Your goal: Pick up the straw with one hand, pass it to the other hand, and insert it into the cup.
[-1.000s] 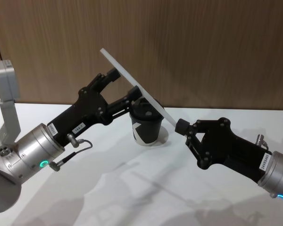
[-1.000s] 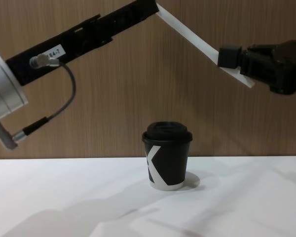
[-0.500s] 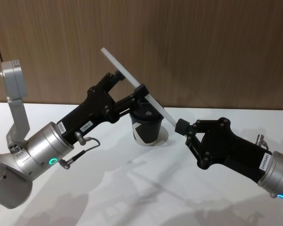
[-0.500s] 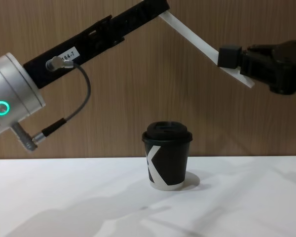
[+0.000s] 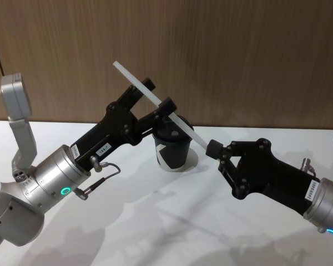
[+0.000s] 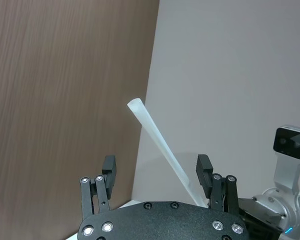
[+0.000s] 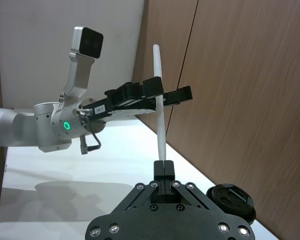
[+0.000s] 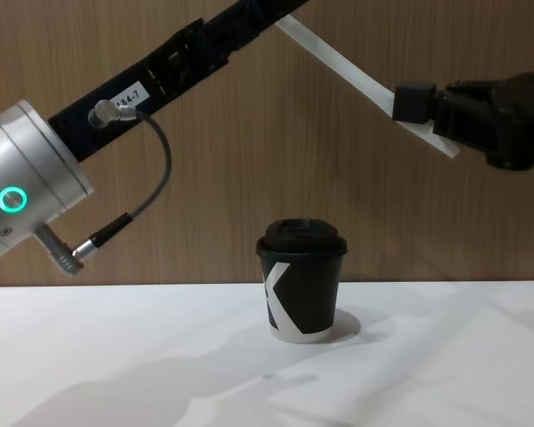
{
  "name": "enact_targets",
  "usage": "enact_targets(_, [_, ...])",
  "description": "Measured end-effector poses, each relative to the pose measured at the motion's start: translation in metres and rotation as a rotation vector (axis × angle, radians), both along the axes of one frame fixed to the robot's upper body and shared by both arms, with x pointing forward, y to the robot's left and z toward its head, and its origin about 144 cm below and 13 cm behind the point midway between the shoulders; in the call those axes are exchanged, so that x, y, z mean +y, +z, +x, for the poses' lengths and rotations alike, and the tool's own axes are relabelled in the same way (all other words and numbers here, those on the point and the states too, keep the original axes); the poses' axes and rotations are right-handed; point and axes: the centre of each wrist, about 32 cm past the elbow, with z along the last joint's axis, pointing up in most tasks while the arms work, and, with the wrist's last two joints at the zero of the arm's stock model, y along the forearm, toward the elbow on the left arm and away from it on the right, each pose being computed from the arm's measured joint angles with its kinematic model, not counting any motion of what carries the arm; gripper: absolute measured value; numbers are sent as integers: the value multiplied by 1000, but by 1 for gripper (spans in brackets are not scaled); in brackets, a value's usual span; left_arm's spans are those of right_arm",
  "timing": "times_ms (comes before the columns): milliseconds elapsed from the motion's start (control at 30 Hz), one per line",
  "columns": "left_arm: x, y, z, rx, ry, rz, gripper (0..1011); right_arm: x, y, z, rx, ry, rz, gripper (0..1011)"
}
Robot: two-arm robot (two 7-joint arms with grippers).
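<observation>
Above the counter (image 5: pixel 155 221), at the centre of the head view, we find the straw (image 5: pixel 186 128) held in the air on a diagonal. Its free end points to the upper left of the frame and its lower end sits right of centre.

The right end effector (image 5: pixel 214 149) enters from the lower right corner and is closed on that lower end. In the right wrist view its two fingertips are pressed together on the straw, which rises nearly straight up from them. In the chest view a short tail of the straw shows beyond the fingertips, under the end effector's body at the right of the frame.

The left end effector (image 5: pixel 159 94) reaches in from the lower left of the head view. It straddles the upper half of the straw, with one finger on each side. In the left wrist view its fingers (image 6: pixel 109 170) are spread wide. The straw runs up between them and the fingertips stand clear of it. We record the left end effector as wide and gripping nothing.

The cup (image 5: pixel 175 152) stands upright on the counter at the centre of the frame, with its lid on and its white mark facing the camera. In the chest view it sits at lower centre, well below the straw and both end effectors. A wood-panelled wall (image 5: pixel 238 55) forms the background.
</observation>
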Motion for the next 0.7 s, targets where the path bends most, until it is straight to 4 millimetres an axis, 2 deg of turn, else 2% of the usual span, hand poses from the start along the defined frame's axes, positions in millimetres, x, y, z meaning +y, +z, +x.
enact_targets(633, [3, -1, -2, -4, -24, -32, 1003, 0, 0, 0, 0, 0, 0, 2])
enact_targets(700, [3, -1, -2, -4, -25, -33, 971, 0, 0, 0, 0, 0, 0, 2])
